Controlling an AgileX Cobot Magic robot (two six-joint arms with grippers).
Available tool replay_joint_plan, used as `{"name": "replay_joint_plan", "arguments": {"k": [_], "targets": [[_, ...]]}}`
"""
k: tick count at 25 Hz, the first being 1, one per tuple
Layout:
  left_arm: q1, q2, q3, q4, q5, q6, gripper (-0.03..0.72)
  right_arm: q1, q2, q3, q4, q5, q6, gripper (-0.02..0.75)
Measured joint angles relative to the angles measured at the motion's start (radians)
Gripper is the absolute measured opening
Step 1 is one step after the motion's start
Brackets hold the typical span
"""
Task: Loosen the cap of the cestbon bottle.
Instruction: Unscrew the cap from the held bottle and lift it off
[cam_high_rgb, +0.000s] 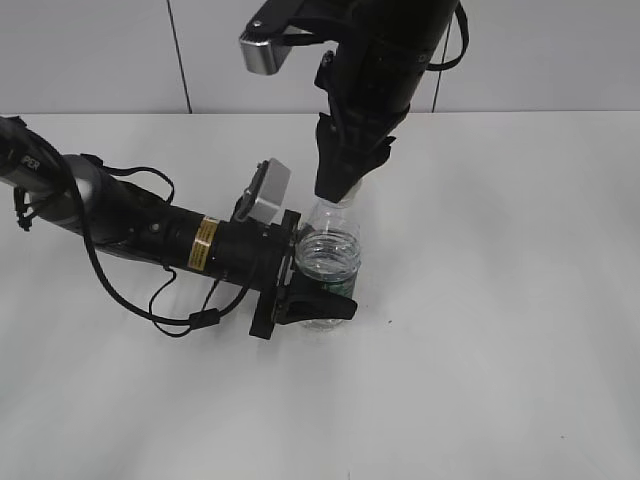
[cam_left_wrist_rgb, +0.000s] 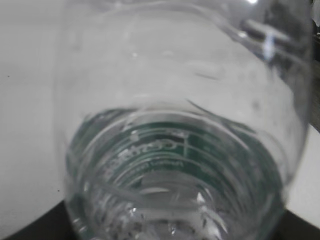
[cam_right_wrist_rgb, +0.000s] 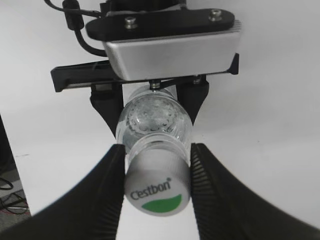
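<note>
Right in the middle of the exterior view, the cestbon bottle (cam_high_rgb: 328, 262) stands upright on the white table (cam_high_rgb: 500, 300). 2 black robot arms meet at it.

The left gripper (cam_high_rgb: 322, 308) comes in from the left side of that view, low over the table. Its dark fingers (cam_high_rgb: 325, 308) hug the lower part of the bottle, where the green label band (cam_high_rgb: 340, 292) shows, so it is squeezed onto the bottle's body. In the left wrist view the clear bottle (cam_left_wrist_rgb: 175, 140) fills almost the whole frame and looks blurry, with the green label (cam_left_wrist_rgb: 165, 150) seen through the plastic in the lower half. A bit of the table (cam_left_wrist_rgb: 25, 100) shows at the left edge.

The right gripper (cam_high_rgb: 345, 185) reaches down from the top middle of the exterior view and covers the top of the bottle there. In the right wrist view, the cap (cam_right_wrist_rgb: 157, 187) sits in the lower middle of the frame. It is white and round, with the word Cestbon and a green patch on top. The 2 black ribbed fingers (cam_right_wrist_rgb: 112, 175) of the right gripper (cam_right_wrist_rgb: 157, 172) press against the cap, 1 on each side, so they are clamped on it. Above the cap, the left arm's silver camera block (cam_right_wrist_rgb: 172, 52) sits in the upper middle of the frame.
</note>
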Motion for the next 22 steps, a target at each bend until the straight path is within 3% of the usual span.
{"name": "replay_joint_plan", "arguments": {"k": [13,22], "targets": [[0.0,0.0,0.0,0.0,0.001,-0.008,0.405,0.001,0.0,0.0,-0.011,0.002,-0.424,0.305],[0.0,0.0,0.0,-0.001,0.001,-0.013,0.405,0.001,0.0,0.0,-0.036,0.002,-0.477,0.305]]}}
